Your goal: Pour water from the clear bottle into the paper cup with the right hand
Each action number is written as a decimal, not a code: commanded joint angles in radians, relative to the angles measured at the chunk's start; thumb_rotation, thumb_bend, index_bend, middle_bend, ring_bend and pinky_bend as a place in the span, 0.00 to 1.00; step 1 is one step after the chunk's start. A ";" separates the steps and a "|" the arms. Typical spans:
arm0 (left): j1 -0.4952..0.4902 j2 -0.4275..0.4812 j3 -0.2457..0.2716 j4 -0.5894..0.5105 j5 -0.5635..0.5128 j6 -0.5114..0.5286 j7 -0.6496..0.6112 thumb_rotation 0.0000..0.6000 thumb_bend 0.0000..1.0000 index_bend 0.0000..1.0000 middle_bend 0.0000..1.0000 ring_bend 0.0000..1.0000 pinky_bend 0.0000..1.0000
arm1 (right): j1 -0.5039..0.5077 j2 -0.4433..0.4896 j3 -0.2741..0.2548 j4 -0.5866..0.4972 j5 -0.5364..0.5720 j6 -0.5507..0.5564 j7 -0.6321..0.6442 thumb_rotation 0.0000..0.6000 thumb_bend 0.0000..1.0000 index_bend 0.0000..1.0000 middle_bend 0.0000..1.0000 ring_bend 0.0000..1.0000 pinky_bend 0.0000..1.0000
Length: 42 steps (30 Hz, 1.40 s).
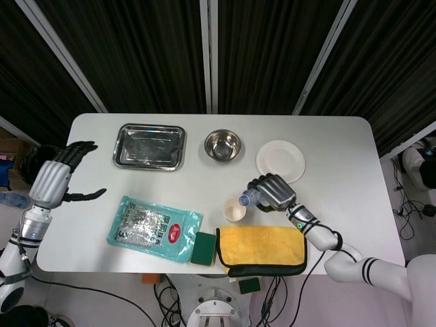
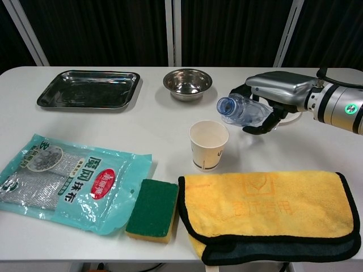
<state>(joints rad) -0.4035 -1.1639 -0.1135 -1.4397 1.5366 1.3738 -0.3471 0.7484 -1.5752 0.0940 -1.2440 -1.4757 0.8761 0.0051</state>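
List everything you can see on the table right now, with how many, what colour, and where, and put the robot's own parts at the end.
Table: 1, white, under everything.
Tray: 1, steel, far left.
Bowl: 1, steel, far centre.
Plate: 1, white, far right, behind the right hand.
Cup: 1, white paper, centre, upright.
Bottle: 1, clear, uncapped, tipped with its mouth toward the cup.
Packet: 1, teal, near left.
Sponge: 1, green on yellow, near centre, beside the packet.
Cloth: 1, yellow with dark edge, near right.
Left hand: 1, grey and black, off the table's left edge, holds nothing.
Right hand: 1, silver, holds the bottle.
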 commanded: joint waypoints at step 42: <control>-0.003 -0.010 0.003 0.041 0.008 -0.012 -0.069 0.56 0.09 0.17 0.15 0.12 0.18 | 0.045 -0.062 -0.058 0.150 -0.141 0.121 -0.304 1.00 0.48 0.64 0.49 0.36 0.42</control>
<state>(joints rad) -0.4065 -1.1734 -0.1101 -1.3981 1.5442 1.3620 -0.4159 0.7926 -1.6350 0.0372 -1.0964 -1.6137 0.9950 -0.2965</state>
